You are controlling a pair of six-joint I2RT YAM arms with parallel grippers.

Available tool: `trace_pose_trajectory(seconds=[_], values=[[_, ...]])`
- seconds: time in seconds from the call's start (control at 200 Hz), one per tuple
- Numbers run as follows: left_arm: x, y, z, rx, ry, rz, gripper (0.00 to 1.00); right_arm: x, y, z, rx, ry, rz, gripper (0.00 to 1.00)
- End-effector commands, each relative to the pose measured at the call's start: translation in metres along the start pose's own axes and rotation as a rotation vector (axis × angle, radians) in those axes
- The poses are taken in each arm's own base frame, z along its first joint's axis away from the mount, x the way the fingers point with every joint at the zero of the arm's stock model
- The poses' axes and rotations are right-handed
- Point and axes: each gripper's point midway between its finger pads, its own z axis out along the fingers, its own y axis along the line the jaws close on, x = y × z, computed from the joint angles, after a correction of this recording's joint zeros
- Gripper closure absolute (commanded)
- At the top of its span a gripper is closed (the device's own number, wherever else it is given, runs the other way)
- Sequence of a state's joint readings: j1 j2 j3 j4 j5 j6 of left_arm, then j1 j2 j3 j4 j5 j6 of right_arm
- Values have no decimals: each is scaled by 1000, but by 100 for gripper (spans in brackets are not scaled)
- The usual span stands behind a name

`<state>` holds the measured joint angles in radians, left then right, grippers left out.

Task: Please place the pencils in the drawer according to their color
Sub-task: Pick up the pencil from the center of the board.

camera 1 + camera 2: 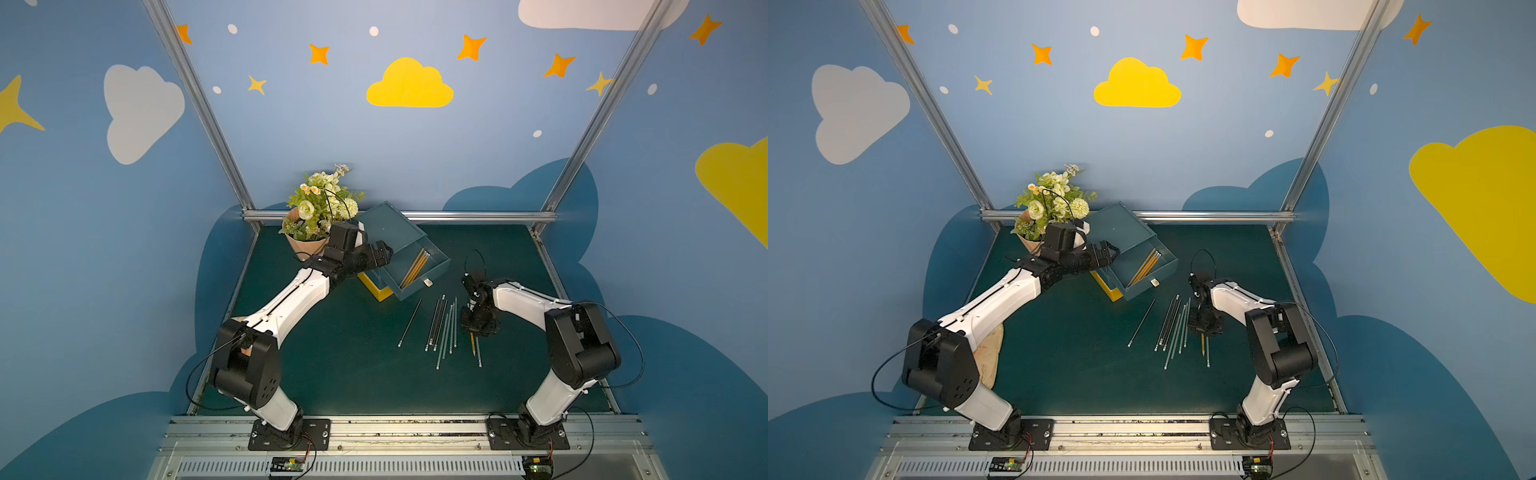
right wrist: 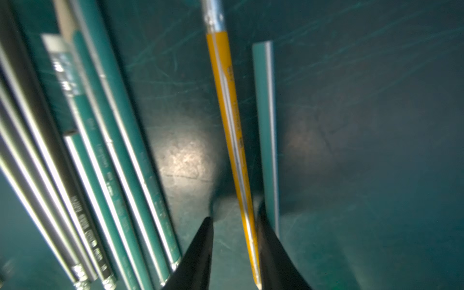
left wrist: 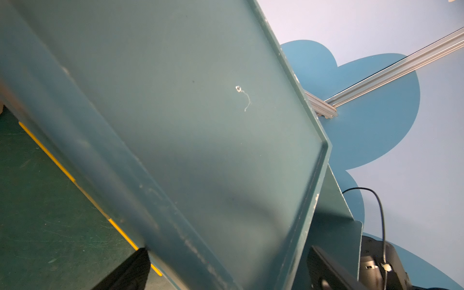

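Several pencils lie on the green mat: a black and grey-green bundle (image 1: 442,324), and one black pencil (image 1: 410,322) apart to its left. My right gripper (image 2: 234,213) is open, tips down on the mat astride a yellow pencil (image 2: 226,100). One finger (image 2: 271,251) touches that pencil and the other stands off it. A green pencil (image 2: 266,125) lies just outside the jaws. In both top views the teal drawer (image 1: 419,289) is pulled out with yellow pencils (image 1: 415,266) inside. My left gripper (image 1: 384,253) is open, with its fingers (image 3: 130,271) wide either side of the cabinet top (image 3: 200,113).
A yellow lower drawer (image 1: 376,289) pokes out beneath the teal one. A flower bouquet (image 1: 322,208) stands at the back left behind the left wrist. A beige cloth (image 1: 988,353) lies under the left arm. An aluminium rail (image 1: 478,216) bounds the back of the mat.
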<state>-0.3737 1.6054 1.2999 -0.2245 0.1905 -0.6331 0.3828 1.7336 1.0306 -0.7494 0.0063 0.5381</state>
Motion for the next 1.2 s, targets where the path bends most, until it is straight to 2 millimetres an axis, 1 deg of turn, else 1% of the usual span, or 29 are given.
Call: trace_pose_trajectory(seconds=[0.0, 0.145, 0.355, 0.446, 0.546, 0.591, 0.726, 0.876, 0.996, 1.196], values=[[-2, -6, -3, 18, -1, 13, 0, -3, 1, 2, -2, 1, -7, 67], [-3, -7, -3, 19, -3, 13, 0, -2, 1, 6, -3, 15, -8, 71], [-1, -6, -2, 18, 0, 10, 0, 3, 0, 9, -1, 33, -8, 86], [-1, -7, -1, 18, 0, 11, 0, 3, 1, 7, -6, 30, -6, 92], [-1, -6, -2, 18, 0, 10, 0, 1, 3, 1, -24, 15, -6, 100], [-2, -7, -2, 19, -1, 10, 0, 0, 5, -4, -34, 5, -5, 100], [-2, -7, -3, 20, -2, 12, 0, -4, 10, -25, -71, -36, 0, 100], [-3, -8, -4, 21, -5, 15, 0, -10, 16, -55, -115, -90, 1, 100], [-4, -9, -5, 20, -7, 19, 0, -16, 22, -84, -158, -147, 2, 100], [-8, -11, -7, 15, -18, 36, 0, -31, 37, -144, -252, -260, 5, 100]])
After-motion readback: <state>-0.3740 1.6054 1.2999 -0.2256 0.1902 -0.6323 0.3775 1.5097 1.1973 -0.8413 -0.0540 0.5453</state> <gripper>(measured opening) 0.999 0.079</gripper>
